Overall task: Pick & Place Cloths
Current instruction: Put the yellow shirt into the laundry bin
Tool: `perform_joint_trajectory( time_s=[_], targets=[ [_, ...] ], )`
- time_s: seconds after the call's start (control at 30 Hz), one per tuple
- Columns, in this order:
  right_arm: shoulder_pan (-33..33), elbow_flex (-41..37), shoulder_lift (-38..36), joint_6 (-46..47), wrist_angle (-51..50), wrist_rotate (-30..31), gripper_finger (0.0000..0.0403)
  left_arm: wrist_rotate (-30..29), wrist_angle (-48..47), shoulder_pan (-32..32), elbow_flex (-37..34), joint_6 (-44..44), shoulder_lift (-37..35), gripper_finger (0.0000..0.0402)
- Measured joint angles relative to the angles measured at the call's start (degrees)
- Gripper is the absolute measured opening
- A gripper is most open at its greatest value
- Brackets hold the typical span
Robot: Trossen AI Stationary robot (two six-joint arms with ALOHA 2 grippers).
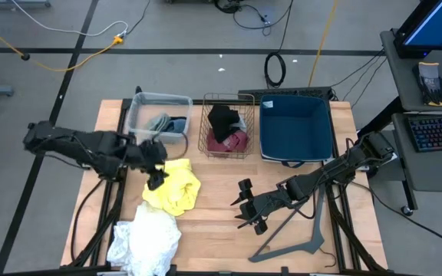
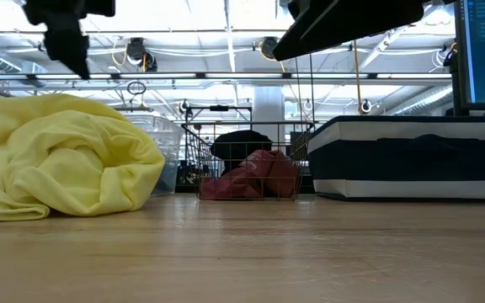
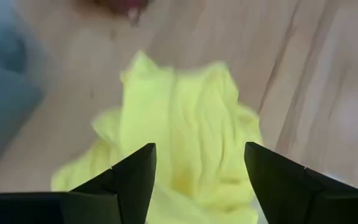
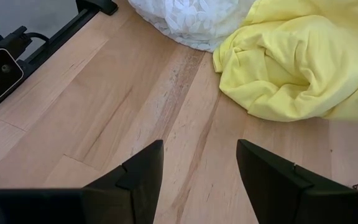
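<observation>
A crumpled yellow cloth [image 1: 173,188] lies on the table left of centre, also seen in the left wrist view [image 3: 179,130], the right wrist view [image 4: 297,62] and the low view [image 2: 57,160]. A white cloth [image 1: 144,238] rests at the near edge [image 4: 197,18]. Black [image 1: 222,119] and maroon-pink [image 1: 235,141] cloths sit in the wire basket [image 1: 206,134]; teal-blue and grey cloths [image 1: 167,123] sit in the clear bin. My left gripper [image 1: 156,178], open, hovers over the yellow cloth's left part [image 3: 197,168]. My right gripper [image 1: 245,207], open, hangs over bare table right of the yellow cloth [image 4: 197,168].
A clear plastic bin [image 1: 140,103], the wire basket and a navy fabric bin [image 1: 296,126] stand in a row along the far side. A grey plastic hanger [image 1: 298,238] lies near the right gripper. Bare wood lies between the yellow cloth and the hanger.
</observation>
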Motion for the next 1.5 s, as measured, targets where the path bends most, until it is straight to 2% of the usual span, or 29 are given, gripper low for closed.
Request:
perform_joint_trajectory(
  time_s=[0.13, 0.3, 0.77, 0.93, 1.13, 1.33, 1.5],
  targets=[
    [0.0, 0.0, 0.0, 0.0, 0.0, 0.0, 0.0196, -4.0, -5.6, -4.9, 0.0, -5.7, 3.4, 0.0233],
    [0.0, 0.0, 0.0, 0.0, 0.0, 0.0, 0.0196, -10.7, -12.9, -7.6, 0.0, -13.0, 6.7, 0.0226],
    [0.0, 0.0, 0.0, 0.0, 0.0, 0.0, 0.0196, -10.8, -10.6, -8.0, -0.4, -16.0, 8.1, 0.0226],
    [0.0, 0.0, 0.0, 0.0, -0.3, 0.0, 0.0196, -8.7, -5.1, -8.0, -5.0, -15.8, 8.1, 0.023],
    [0.0, 0.0, 0.0, 0.0, -0.6, 0.0, 0.0196, -5.3, 5.6, -7.9, -12.7, -15.8, 8.1, 0.0264],
    [0.0, 0.0, 0.0, 0.0, -0.5, 0.0, 0.0196, -2.2, 22.1, -7.1, -23.0, -15.3, 8.1, 0.03],
    [0.0, 0.0, 0.0, 0.0, -0.5, 0.0, 0.0196, -0.8, 37.1, -6.2, -32.0, -15.2, 8.0, 0.0297]
  ],
)
